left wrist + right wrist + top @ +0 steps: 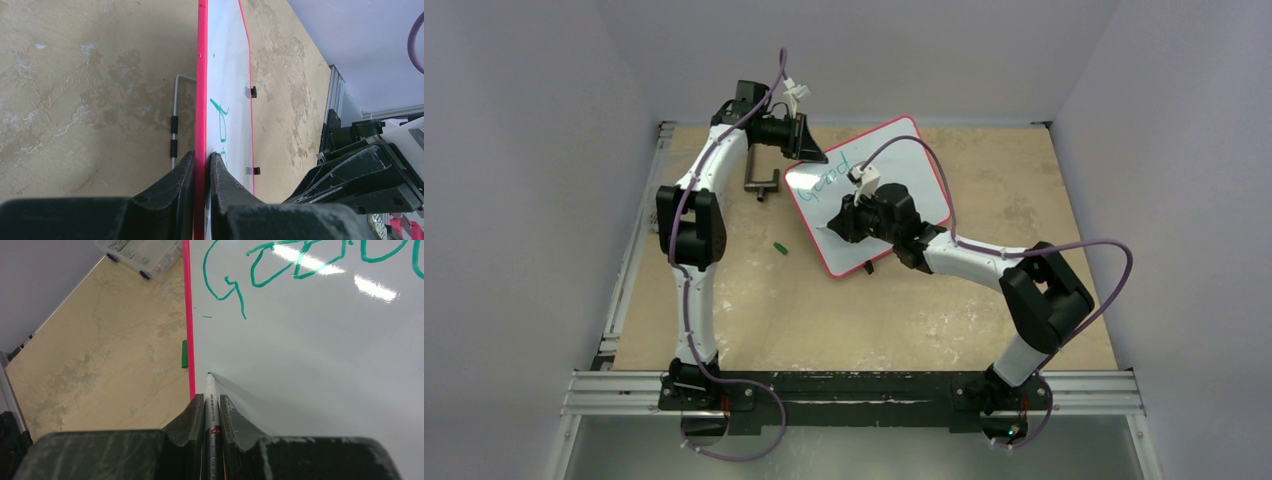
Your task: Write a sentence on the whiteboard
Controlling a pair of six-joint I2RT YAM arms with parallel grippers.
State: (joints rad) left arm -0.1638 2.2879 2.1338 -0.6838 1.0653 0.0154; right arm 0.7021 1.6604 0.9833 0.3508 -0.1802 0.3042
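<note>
The whiteboard (914, 170), white with a red frame, lies slanted at the table's far middle. The sentence's first green word, "Good" (834, 172), runs along its upper left; it also shows in the right wrist view (310, 260). My left gripper (809, 150) is shut on the board's red edge, with a finger on each side (202, 156). My right gripper (839, 222) is over the board's lower left, shut on a white marker (211, 390). The marker's green tip touches the board just inside the red edge, below the "G".
A green marker cap (778, 246) lies on the table left of the board (184, 354). A small grey object (762, 182) sits beyond it. A wire stand (174, 135) shows behind the board. A black clip foot (867, 266) sits on the near edge.
</note>
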